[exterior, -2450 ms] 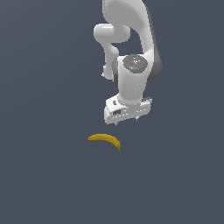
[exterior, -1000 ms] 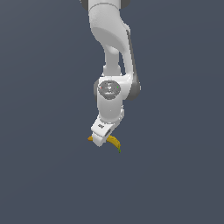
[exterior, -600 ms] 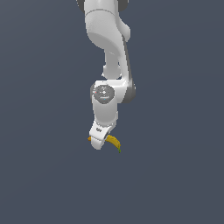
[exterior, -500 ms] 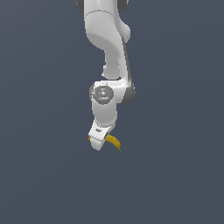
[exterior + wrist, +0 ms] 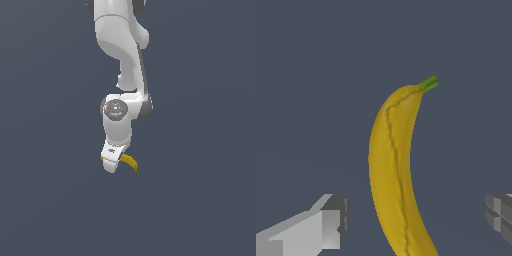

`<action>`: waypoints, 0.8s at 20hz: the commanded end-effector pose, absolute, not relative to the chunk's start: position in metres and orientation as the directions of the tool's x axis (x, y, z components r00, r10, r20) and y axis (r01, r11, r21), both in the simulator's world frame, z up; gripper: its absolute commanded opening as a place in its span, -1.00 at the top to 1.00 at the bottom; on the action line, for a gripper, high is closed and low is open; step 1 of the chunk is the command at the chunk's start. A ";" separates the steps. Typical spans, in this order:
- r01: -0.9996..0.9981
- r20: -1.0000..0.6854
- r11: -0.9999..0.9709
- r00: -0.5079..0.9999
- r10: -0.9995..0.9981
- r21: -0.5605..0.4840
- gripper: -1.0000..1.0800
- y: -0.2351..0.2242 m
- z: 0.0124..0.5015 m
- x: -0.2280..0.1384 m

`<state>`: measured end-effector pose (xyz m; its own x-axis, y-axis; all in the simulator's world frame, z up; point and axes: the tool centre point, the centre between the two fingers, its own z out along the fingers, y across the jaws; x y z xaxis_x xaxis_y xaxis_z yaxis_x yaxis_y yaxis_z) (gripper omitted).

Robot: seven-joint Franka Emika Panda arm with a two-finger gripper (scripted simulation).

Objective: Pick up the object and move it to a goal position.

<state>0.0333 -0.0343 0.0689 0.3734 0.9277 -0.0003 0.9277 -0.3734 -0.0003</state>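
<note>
On the plain dark grey surface (image 5: 306,75), the wide-open gripper (image 5: 416,220) straddles the banana (image 5: 391,170), likely light, firm and smooth-skinned; grasp mid-body, away from the green stem (image 5: 428,83).

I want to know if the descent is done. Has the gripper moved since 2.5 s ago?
Yes. The gripper has come down and toward the exterior view's left, from above and right of the banana to straddling it, open.
</note>
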 end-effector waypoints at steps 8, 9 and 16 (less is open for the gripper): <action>0.929 0.000 -0.370 0.370 0.929 0.000 -0.92 -0.034 0.038 0.032; 0.929 0.000 -0.370 0.370 0.929 0.000 -0.92 -0.034 0.033 0.032; 0.930 0.000 -0.369 0.369 0.930 0.000 -0.92 -0.034 0.019 0.033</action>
<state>0.0324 -0.0340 0.0194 0.3688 0.9295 -0.0007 0.9295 -0.3688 -0.0017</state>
